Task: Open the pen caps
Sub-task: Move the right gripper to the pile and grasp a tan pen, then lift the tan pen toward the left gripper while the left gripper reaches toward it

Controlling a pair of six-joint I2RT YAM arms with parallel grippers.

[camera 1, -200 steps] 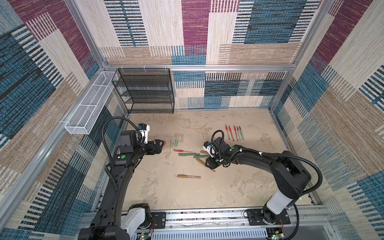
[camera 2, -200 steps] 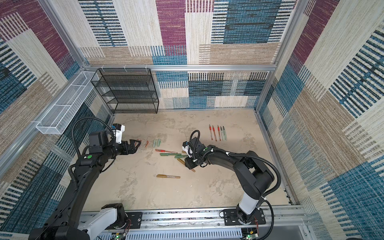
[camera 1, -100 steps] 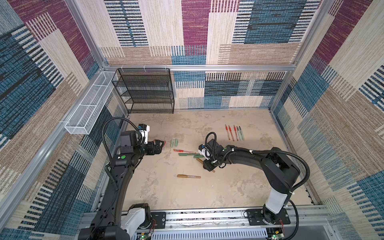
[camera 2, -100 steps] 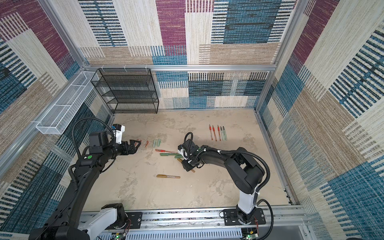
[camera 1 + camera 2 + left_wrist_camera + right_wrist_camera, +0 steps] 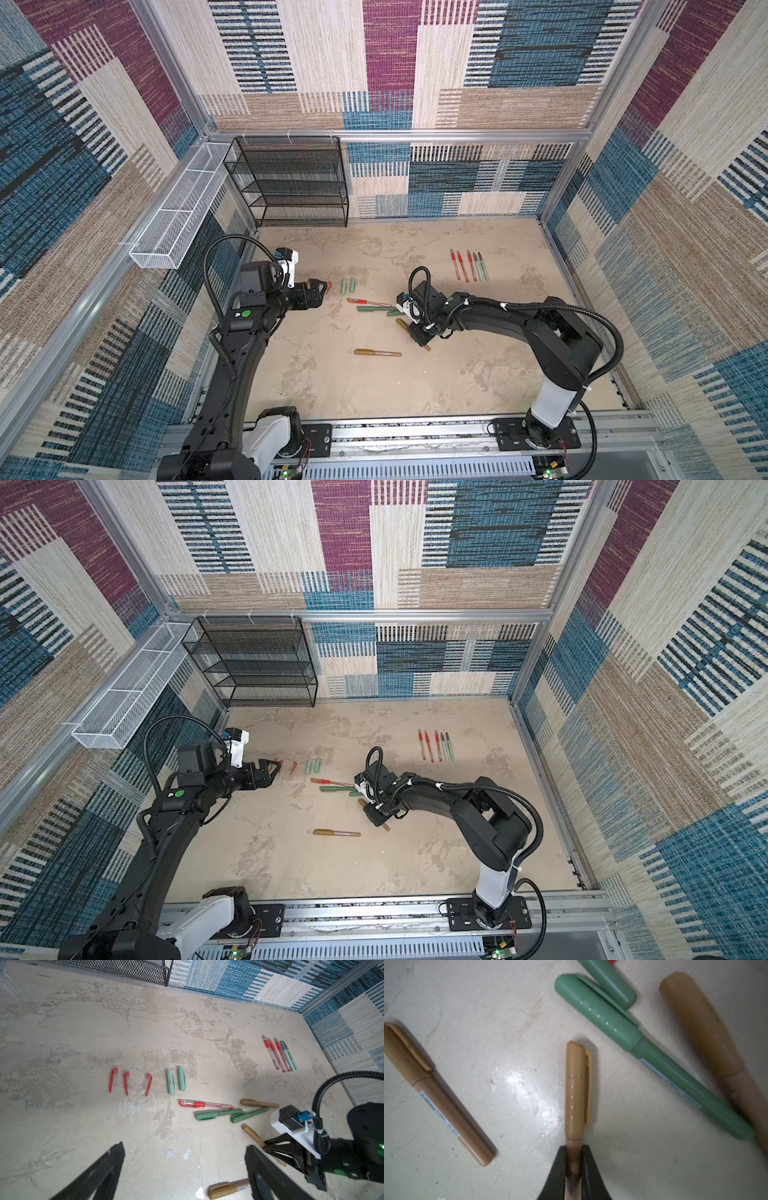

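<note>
We hold the bronze pen (image 5: 573, 1144) by its barrel in the clenched right claw (image 5: 573, 1153), on the bench (image 5: 488, 1022) beside the green pens (image 5: 675, 1076), and judge its light, stiff, slick cap (image 5: 576, 1088) best pinched mid-length by the wide-open, empty left claw (image 5: 185, 1167).

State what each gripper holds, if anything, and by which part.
The right gripper is shut on a capped bronze-gold plastic pen, pinching its barrel just behind the cap. The left gripper stands open, holding nothing.

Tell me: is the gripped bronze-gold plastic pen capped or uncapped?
Capped: the clipped cap sits on the bronze-gold pen ahead of the right gripper.
</note>
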